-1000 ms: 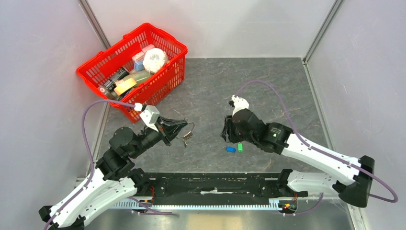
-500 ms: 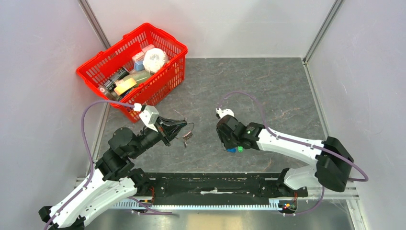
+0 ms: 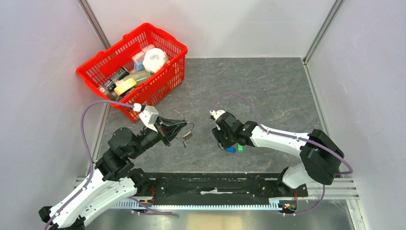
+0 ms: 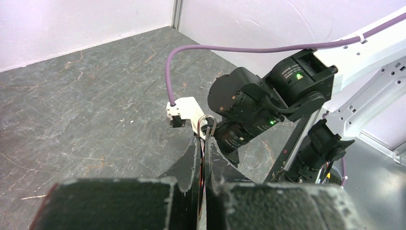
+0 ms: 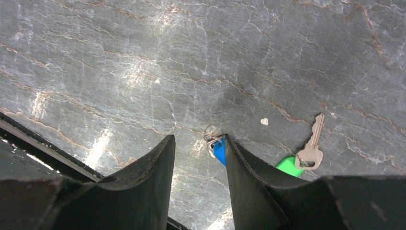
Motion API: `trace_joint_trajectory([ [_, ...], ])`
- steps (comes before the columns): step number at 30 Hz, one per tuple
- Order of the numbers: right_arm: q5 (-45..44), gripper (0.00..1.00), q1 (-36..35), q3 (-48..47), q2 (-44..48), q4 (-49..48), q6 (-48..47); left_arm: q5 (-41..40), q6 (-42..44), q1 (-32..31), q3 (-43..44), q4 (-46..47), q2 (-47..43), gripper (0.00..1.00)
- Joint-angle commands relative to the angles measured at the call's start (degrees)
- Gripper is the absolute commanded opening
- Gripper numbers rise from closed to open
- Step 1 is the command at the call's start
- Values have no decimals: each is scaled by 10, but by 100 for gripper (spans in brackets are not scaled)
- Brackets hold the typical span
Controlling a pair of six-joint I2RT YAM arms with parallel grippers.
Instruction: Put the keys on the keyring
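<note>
Key pick-up: right gripper point(image 5: 198, 143), partly open, hovers at blue-headed metal key point(image 5: 219, 150), which needs centring before closing; left gripper point(image 4: 203, 143) pinches thin silver wire keyring point(image 4: 207, 123).

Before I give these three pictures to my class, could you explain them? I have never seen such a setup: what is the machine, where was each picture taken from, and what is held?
It is a robot with two arms bolted side by side. The wide picture looks down from above; the other two come from a camera on each wrist. On the grey table stands a red basket of odds and ends, and a blue key and a silver key with a green tag lie close together. The left arm has its jaws shut on a thin keyring. The right arm has its jaws open by the blue key, not gripping it.
</note>
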State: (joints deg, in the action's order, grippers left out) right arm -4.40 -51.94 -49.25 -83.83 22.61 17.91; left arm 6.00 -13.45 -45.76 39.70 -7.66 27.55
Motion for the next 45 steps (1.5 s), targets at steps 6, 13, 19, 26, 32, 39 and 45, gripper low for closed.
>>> trace_joint_trajectory([
  [6,71,50,32,16,-29,-64,-12,-5,4,1,14,15,0,2],
  [13,103,50,56,27,-45,-80,6,-3,4,1,14,15,1,2],
  [19,111,49,64,39,-29,-74,23,-2,3,1,15,14,1,2],
  [26,124,46,69,58,-16,-71,39,1,-1,1,12,16,4,2],
  [32,116,42,69,66,7,-64,49,1,-1,1,11,16,2,2],
  [39,107,44,69,75,40,-56,58,2,-2,1,10,18,1,2],
  [45,98,44,69,71,57,-34,55,2,-3,1,9,18,0,2],
])
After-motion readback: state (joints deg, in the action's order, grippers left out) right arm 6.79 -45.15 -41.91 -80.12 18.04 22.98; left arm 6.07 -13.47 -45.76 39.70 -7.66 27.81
